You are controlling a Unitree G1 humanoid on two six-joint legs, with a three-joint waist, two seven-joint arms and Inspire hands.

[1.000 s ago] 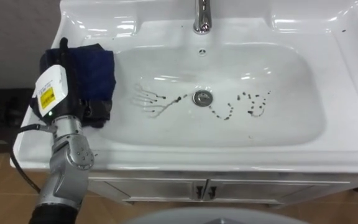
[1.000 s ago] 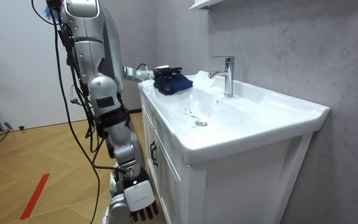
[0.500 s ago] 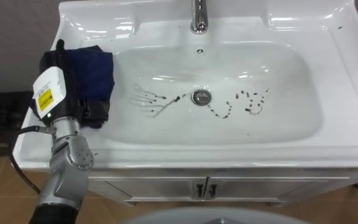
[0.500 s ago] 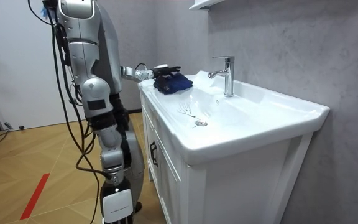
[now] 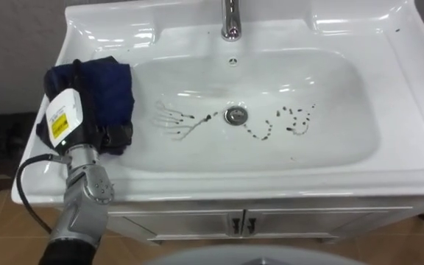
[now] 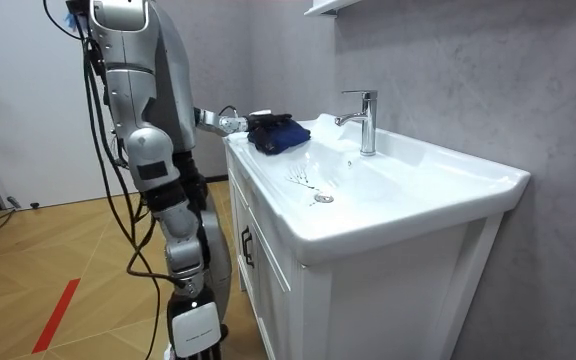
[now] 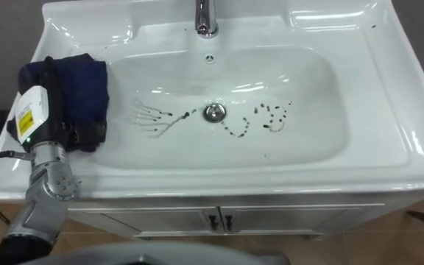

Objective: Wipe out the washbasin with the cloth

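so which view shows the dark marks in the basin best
The left eye view: looking straight down, it shows the dark marks spread either side of the drain. The right eye view shows much the same. The room view catches them at a slant, small, near the drain.

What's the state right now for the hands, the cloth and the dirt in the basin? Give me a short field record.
left hand: on the cloth, at the basin's left rim
right hand: hanging low beside the cabinet, seen in the room view
cloth: dark blue, bunched on the left rim at the bowl's edge
basin: white, with the faucet at back centre
dark marks: streaks left of the drain, dots and squiggles right of it
cloth to marks: apart, marks not yet wiped
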